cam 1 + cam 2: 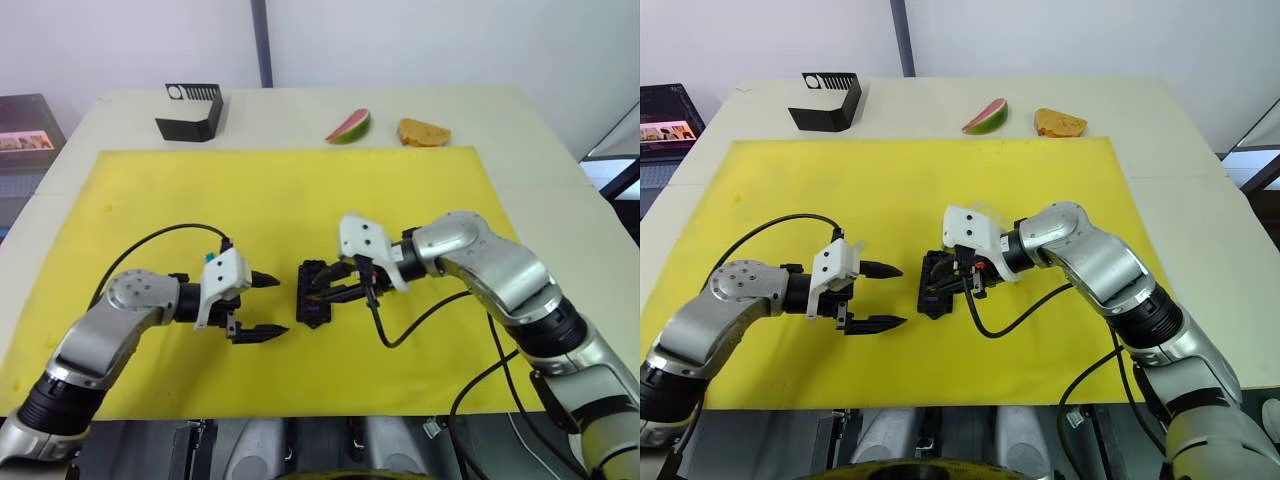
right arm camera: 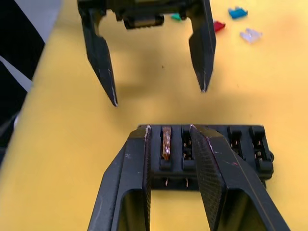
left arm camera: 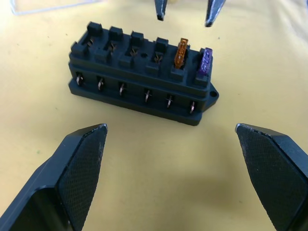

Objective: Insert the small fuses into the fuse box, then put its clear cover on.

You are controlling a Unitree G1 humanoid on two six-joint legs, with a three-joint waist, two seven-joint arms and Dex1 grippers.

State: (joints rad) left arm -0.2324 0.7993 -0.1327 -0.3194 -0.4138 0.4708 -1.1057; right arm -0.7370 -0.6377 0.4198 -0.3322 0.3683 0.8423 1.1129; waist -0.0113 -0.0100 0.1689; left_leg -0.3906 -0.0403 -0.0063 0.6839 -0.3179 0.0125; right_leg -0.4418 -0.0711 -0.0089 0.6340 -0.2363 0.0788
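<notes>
Fuse box (image 3: 142, 79) sits on yellow mat (image 1: 300, 200), mid-table, between my two grippers. Orange fuse (image 3: 182, 52) and purple fuse (image 3: 205, 60) seated in end slots, other slots empty. My right gripper (image 2: 169, 137) right over box, fingers narrow, bracketing orange fuse, nothing gripped as far as I see. My left gripper (image 1: 272, 305) just beside box, fingers spread wide, empty. Loose teal, red, pale fuses (image 2: 251, 34) on mat behind left gripper.

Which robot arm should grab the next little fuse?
Probably the left. Its gripper is open and empty, nearer the loose fuses. The right gripper sits over the fuse box.
</notes>
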